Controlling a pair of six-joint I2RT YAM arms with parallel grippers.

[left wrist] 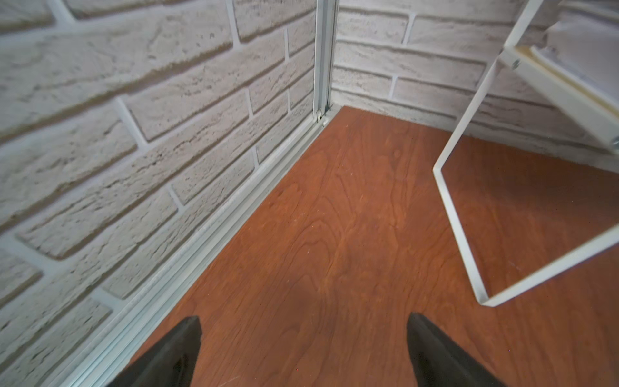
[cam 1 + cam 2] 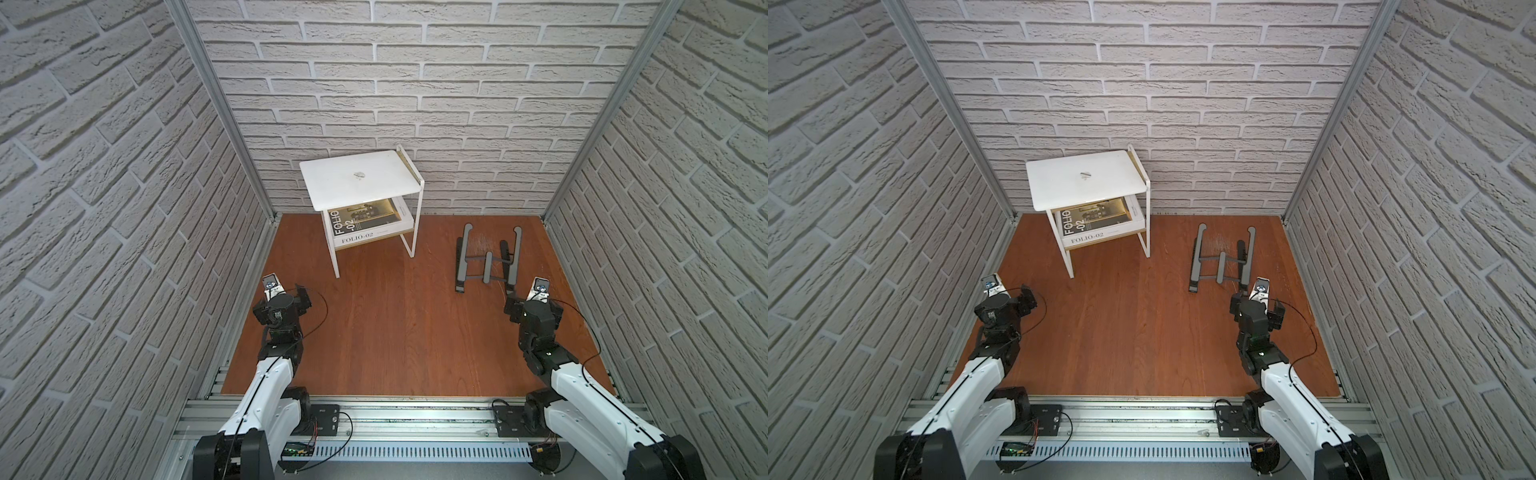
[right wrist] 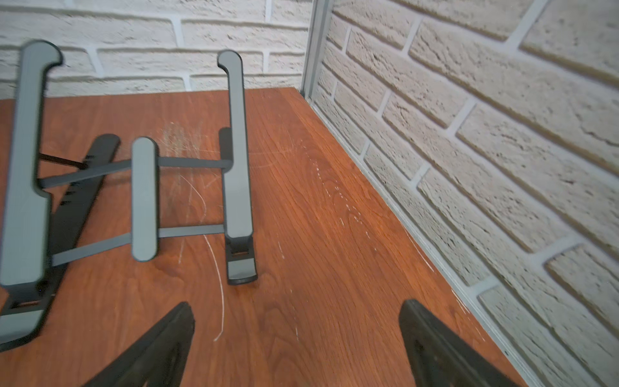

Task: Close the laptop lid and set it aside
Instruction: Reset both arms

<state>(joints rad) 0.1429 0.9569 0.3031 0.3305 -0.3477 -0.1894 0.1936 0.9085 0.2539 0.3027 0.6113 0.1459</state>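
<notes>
The laptop (image 2: 357, 178) (image 2: 1086, 178) lies flat on top of a white side table (image 2: 331, 247) at the back, left of centre. The laptop lid is down, its silver-white shell facing up with the dark logo in the middle. My left gripper (image 2: 286, 297) (image 1: 303, 320) hovers low over the wooden floor near the left wall, in front of the table, open and empty. My right gripper (image 2: 530, 301) (image 3: 296, 305) is near the right wall, just in front of the stand, also open with only bare wood between its fingers.
A white "FOLIO-02" book (image 2: 365, 226) rests on the side table's lower shelf. A dark grey folding stand (image 2: 488, 259) (image 3: 140, 197) stands at the back right. The table's white leg frame (image 1: 459, 231) is close to my left gripper. Brick walls enclose three sides.
</notes>
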